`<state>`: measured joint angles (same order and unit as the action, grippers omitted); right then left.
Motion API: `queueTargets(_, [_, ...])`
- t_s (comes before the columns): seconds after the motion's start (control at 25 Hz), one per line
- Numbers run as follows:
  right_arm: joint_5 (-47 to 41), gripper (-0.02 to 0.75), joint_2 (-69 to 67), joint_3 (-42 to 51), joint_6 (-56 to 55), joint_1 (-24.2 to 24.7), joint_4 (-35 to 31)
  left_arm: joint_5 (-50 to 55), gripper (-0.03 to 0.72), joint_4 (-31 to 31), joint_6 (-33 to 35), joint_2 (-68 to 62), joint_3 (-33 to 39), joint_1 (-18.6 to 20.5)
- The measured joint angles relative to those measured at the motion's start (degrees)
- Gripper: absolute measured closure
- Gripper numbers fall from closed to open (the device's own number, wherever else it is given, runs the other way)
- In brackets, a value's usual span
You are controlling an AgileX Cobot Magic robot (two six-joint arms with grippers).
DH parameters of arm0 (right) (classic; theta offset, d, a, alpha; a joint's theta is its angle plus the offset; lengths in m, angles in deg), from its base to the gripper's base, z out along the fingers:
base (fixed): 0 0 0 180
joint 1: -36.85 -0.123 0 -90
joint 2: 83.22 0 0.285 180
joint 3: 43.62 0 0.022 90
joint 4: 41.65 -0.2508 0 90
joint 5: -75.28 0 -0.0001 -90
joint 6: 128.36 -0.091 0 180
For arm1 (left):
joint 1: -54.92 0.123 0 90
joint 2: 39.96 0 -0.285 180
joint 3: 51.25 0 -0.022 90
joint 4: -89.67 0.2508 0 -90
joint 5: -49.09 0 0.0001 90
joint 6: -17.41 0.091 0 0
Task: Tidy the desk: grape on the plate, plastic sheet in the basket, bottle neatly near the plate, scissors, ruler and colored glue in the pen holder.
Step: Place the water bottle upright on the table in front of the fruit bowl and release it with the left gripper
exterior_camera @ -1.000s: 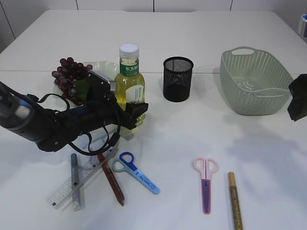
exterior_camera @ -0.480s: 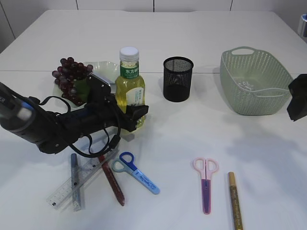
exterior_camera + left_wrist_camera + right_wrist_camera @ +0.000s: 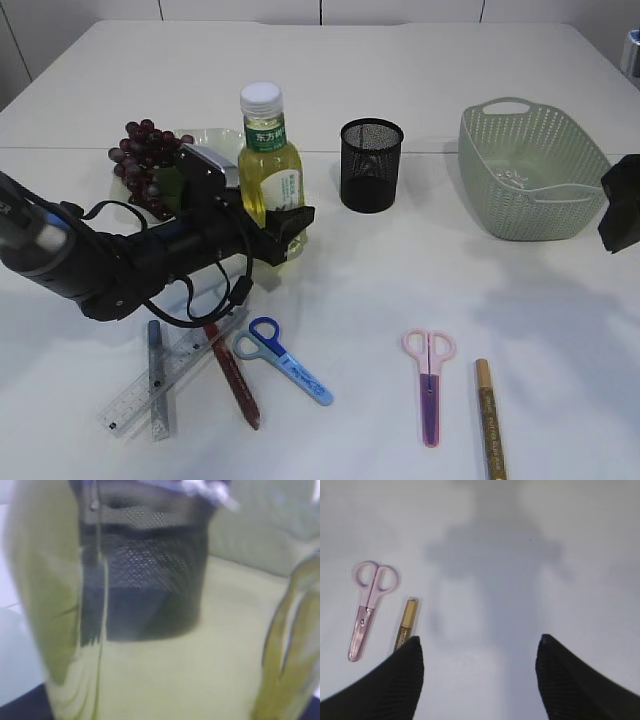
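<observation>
My left gripper (image 3: 280, 235) is shut on the bottle (image 3: 268, 170) of yellow liquid with a white cap and green label, and holds it tilted to the left just above the table, right of the plate (image 3: 215, 140). The bottle (image 3: 165, 680) fills the left wrist view. Dark grapes (image 3: 145, 155) lie on the plate's left side. The black mesh pen holder (image 3: 371, 165) stands in the middle. The green basket (image 3: 530, 170) is at the right. A clear ruler (image 3: 160, 380), blue scissors (image 3: 285, 360), pink scissors (image 3: 429, 385) and glue pens (image 3: 488, 420) lie at the front. My right gripper (image 3: 479, 672) is open and empty above the table.
A dark red pen (image 3: 232, 375) and a grey glitter pen (image 3: 156, 380) lie by the ruler. The pink scissors (image 3: 367, 607) and gold pen (image 3: 406, 625) show left of my right gripper. A plastic sheet (image 3: 515, 180) seems to lie in the basket.
My left gripper has lifted the bottle and carried it a little up. The right arm has not moved.
</observation>
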<state>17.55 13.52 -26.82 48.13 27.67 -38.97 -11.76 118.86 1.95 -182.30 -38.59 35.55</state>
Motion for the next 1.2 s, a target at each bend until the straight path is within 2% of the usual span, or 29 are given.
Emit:
queueTargets(0.56, [0.0,0.194,0.0,0.0,-0.1,0.0,-0.4,-0.1,0.115,-0.3,0.3,0.1,-0.4,0.0])
queueTargets(1.2, [0.0,0.195,0.0,0.0,-0.1,0.0,-0.5,-1.9,0.106,-0.1,0.4,4.8,-0.6,0.0])
